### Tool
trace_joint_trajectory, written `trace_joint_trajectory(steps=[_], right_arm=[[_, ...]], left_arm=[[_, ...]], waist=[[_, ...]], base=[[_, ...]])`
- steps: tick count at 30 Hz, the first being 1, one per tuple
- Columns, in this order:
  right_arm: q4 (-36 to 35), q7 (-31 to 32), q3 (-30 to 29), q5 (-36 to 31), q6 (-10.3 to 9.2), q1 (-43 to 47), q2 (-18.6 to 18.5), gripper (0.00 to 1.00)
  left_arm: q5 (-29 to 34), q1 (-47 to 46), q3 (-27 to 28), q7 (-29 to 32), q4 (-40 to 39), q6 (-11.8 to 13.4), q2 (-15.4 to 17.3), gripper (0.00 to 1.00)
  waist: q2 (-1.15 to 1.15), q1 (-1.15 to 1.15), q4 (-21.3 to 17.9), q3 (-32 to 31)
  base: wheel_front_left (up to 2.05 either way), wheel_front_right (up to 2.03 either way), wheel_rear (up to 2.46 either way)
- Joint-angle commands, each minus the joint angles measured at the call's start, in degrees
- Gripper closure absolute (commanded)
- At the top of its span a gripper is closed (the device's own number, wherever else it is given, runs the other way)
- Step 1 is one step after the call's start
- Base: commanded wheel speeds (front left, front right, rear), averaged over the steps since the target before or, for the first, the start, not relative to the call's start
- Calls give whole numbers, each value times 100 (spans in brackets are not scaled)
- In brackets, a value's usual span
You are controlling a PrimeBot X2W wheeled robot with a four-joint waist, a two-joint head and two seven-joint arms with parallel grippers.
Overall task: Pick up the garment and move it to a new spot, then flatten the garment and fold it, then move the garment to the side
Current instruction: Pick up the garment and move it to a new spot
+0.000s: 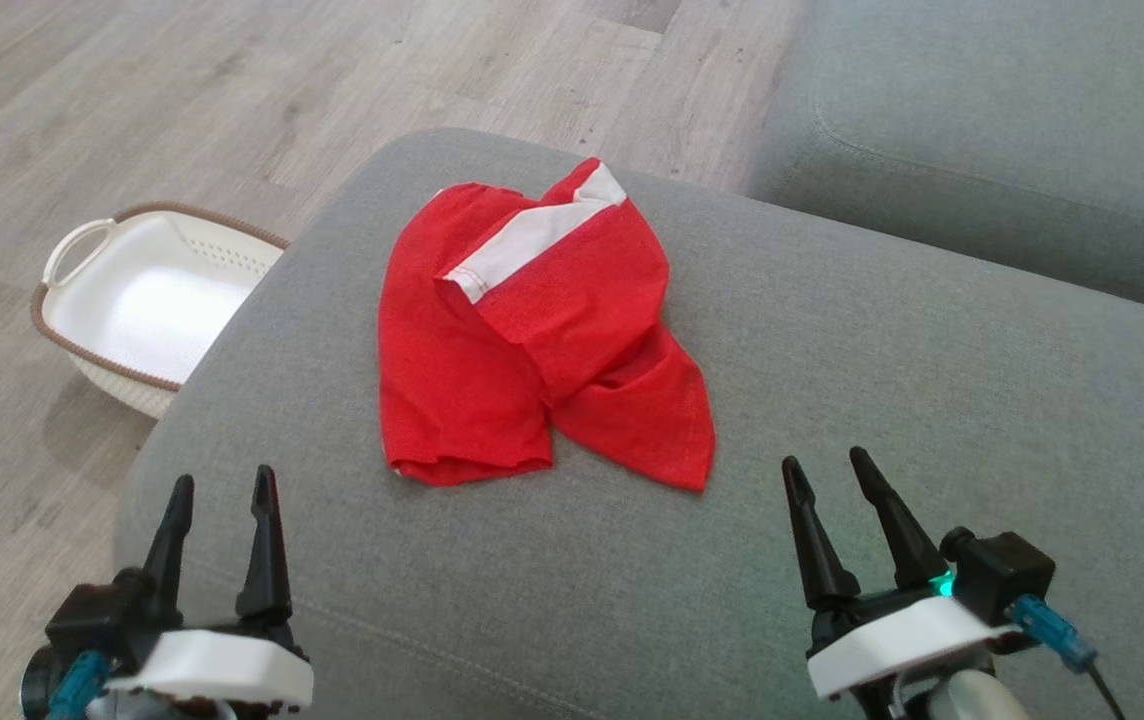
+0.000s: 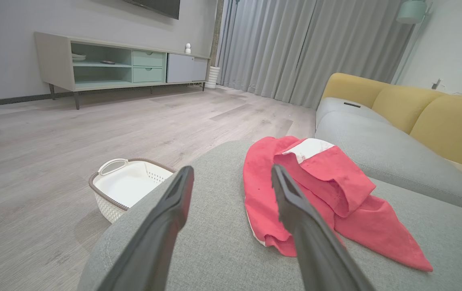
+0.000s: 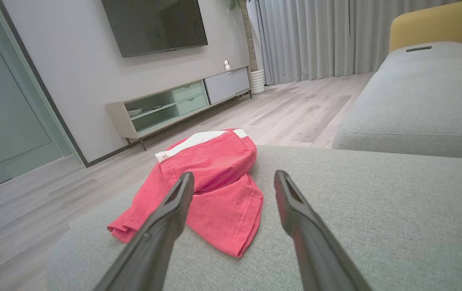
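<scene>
In the head view, the red garment (image 1: 532, 330) lies crumpled on the grey sofa seat (image 1: 882, 400), a white band folded across its top. The left jaws sit low at the lower left and the right jaws at the lower right. Both are wide and empty, their dark fingers (image 1: 265, 540) pointing up towards the garment and apart from it. A white basket (image 1: 132, 300) stands on the wood floor (image 1: 232, 80) beside the seat's left edge.

In the left wrist view, the fingers (image 2: 166, 226) are spread wide above the seat (image 2: 223, 250). The garment (image 2: 328, 190) lies ahead to the right and the basket (image 2: 126, 190) to the left.

In the right wrist view, the fingers (image 3: 307, 230) are equally wide and low over the seat (image 3: 376, 210). The garment (image 3: 211, 178) lies ahead to the left.
</scene>
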Motion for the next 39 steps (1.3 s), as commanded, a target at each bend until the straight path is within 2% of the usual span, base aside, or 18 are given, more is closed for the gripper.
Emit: trace_joint_trajectory(steps=[1, 7, 10, 16, 21, 28, 32, 35, 39], right_arm=[[-168, -63, 131, 43, -4, -111, -39, 0], [-173, -63, 167, 43, -4, -168, -39, 0], [-207, -63, 54, -67, -4, -256, -39, 0], [-317, -63, -175, -328, -4, -518, -39, 0], [-460, -63, -394, -474, -4, -752, -39, 0], [-566, -63, -555, -591, -4, -998, -39, 0], [-589, -63, -555, -612, -4, -1104, -39, 0], [-595, -63, -581, -628, -4, -1168, -39, 0], [-573, -63, -561, -638, -4, -1211, -39, 0]], left_arm=[[50, -257, 179, -70, -212, -15, -4, 0], [240, -378, 214, -70, -110, -153, -4, 0], [369, -622, 261, -70, -9, -253, 25, 0], [500, -1444, 116, -70, 641, -422, 347, 0], [382, -2466, -516, 10, 1518, -488, 906, 0], [-596, -3888, -1975, 776, 2311, -493, 1837, 0], [-1051, -4486, -2620, 1083, 2684, -493, 2202, 0], [-1342, -4870, -2970, 1205, 2971, -493, 2342, 0], [-1529, -5216, -3297, 1320, 3443, -494, 2357, 0]], waist=[[0, 0, 5, 2], [0, 0, -113, 107], [0, 0, -212, 365], [0, 0, -518, 950], [0, 0, -797, 1452], [0, 0, -1140, 1953], [0, 0, -1323, 2151], [0, 0, -1420, 2285], [0, 0, -1533, 2377]], base=[[0, 0, 0], [0, 0, 0], [0, 0, 0], [0, 0, 0], [0, 0, 0], [0, 0, 0], [0, 0, 0], [0, 0, 0], [0, 0, 0]])
